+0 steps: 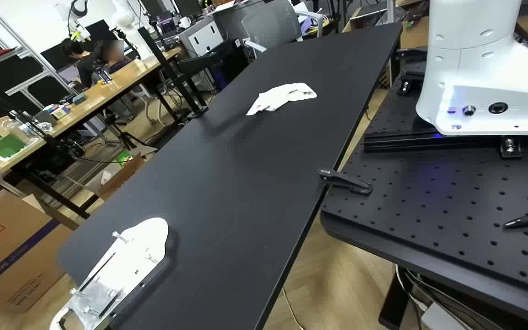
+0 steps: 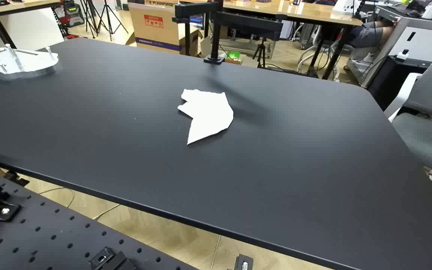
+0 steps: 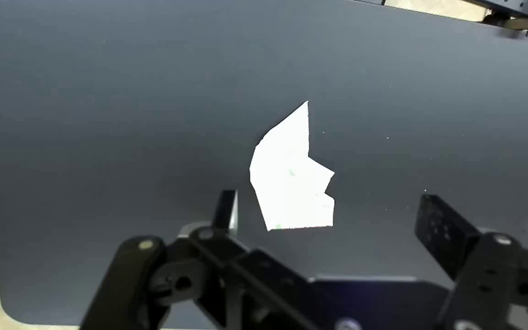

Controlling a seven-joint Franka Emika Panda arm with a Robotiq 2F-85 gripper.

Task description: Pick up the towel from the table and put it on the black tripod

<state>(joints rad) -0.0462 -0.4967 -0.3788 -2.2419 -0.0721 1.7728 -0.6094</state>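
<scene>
A white crumpled towel lies on the black table, near its middle, in both exterior views point(image 1: 282, 97) point(image 2: 211, 114) and in the wrist view point(image 3: 291, 183). My gripper point(image 3: 330, 206) is open with nothing between its fingers. It shows only in the wrist view, where it appears above the table, with the towel beyond and between the fingertips, nearer the left one. A black post with a horizontal arm stands at the table's far edge in both exterior views point(image 1: 172, 68) point(image 2: 217, 33); I cannot tell whether it is the tripod meant. Black tripods point(image 2: 261, 52) also stand on the floor behind.
A white plate-like object with metal pegs point(image 1: 126, 256) lies at one end of the table point(image 1: 227, 192); it also shows in an exterior view point(image 2: 17, 62). A black clamp point(image 1: 345, 180) sits at the table's edge by the robot base point(image 1: 479, 68). A chair point(image 2: 431, 101) stands beside the table.
</scene>
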